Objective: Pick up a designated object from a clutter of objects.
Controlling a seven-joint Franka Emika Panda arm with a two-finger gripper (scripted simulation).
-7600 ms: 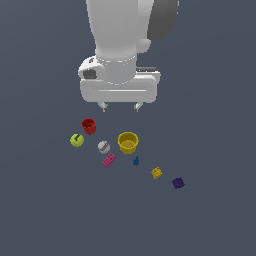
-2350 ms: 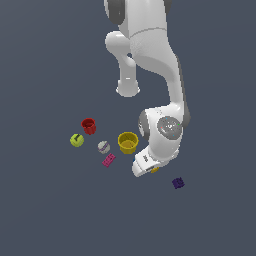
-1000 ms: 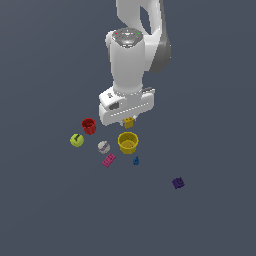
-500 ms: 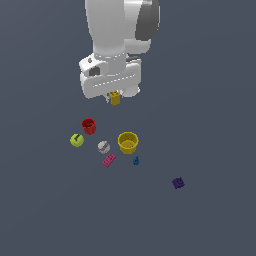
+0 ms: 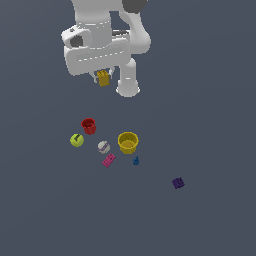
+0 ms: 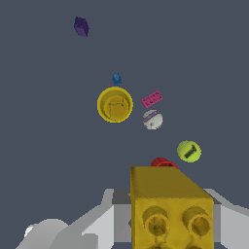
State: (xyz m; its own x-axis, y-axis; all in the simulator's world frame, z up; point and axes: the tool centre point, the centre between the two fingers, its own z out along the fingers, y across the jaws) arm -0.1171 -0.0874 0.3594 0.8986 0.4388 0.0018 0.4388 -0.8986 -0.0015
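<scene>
My gripper is shut on the tiny yellow-orange studded block and holds it high above the floor, well above the clutter. In the wrist view the block fills the foreground between the grey fingers, studs facing the camera. Below lie the red cup, yellow cup, green ball, grey-white ball, pink flat brick, tiny blue piece and dark purple block.
The robot's white base column stands behind the clutter. In the wrist view the red cup is partly hidden behind the held block; the yellow cup and purple block lie farther off.
The gripper went down to the yellow-orange block at the exterior view's right, closed on it, and has carried it up and toward the exterior view's left, still rising.
</scene>
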